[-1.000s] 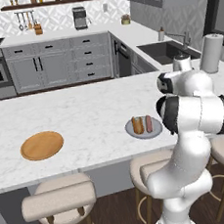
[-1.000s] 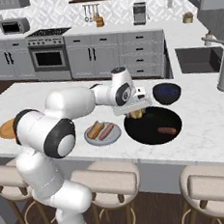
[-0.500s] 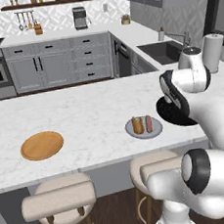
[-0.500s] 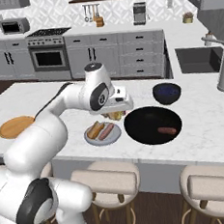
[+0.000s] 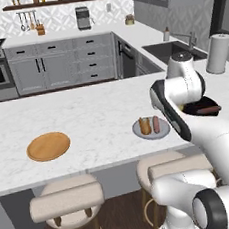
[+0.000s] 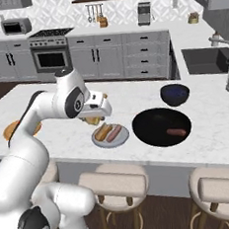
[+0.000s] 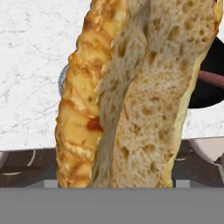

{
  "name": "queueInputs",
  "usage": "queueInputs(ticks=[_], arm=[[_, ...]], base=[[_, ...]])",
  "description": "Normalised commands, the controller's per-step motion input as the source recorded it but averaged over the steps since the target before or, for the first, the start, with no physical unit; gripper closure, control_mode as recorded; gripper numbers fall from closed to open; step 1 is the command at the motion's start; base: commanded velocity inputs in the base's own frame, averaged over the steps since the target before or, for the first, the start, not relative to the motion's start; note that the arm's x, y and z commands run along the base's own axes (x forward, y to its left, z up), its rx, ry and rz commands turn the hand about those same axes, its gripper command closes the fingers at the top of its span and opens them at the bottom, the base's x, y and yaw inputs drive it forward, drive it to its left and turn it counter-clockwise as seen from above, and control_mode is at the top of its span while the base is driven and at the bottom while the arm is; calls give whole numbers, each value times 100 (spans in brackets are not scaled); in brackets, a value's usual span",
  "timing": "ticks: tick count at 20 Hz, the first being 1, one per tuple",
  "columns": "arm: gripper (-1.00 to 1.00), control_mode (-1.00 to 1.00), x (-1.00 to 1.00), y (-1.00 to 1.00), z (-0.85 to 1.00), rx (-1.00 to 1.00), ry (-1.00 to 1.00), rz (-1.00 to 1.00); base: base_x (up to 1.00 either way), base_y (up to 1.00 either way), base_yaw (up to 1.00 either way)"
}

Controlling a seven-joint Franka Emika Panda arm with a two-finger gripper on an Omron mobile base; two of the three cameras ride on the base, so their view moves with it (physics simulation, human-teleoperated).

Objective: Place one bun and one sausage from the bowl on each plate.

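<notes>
my gripper (image 6: 93, 119) jaws stand wide, clamped on a golden split bun (image 7: 131, 87). the grey plate (image 6: 110, 135) holds bun and sausage; the black bowl (image 6: 160, 127) holds one sausage (image 6: 176, 132).

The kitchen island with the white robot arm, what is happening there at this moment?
The white robot arm carries a golden split bun in its pincer, above the white marble island near the flat round grey plate. That plate already holds one bun and one sausage. The round orange-brown wooden plate has nothing on it. One sausage lies in the wide shallow black bowl. A smaller dark blue bowl stands behind it.
</notes>
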Motion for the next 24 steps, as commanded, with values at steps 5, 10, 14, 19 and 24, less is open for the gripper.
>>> queueInputs(ticks=[5, 10, 14, 19, 24], arm=[[100, 100, 0, 0, 0, 0, 0, 0], [100, 100, 0, 0, 0, 0, 0, 0], [100, 100, 0, 0, 0, 0, 0, 0], [100, -100, 63, 78, -11, 1, 0, 0], [100, -100, 94, 64, -71, 2, 8, -3]], base=[[-13, 100, 0], [5, 100, 0], [13, 100, 0], [0, 0, 0], [0, 0, 0]])
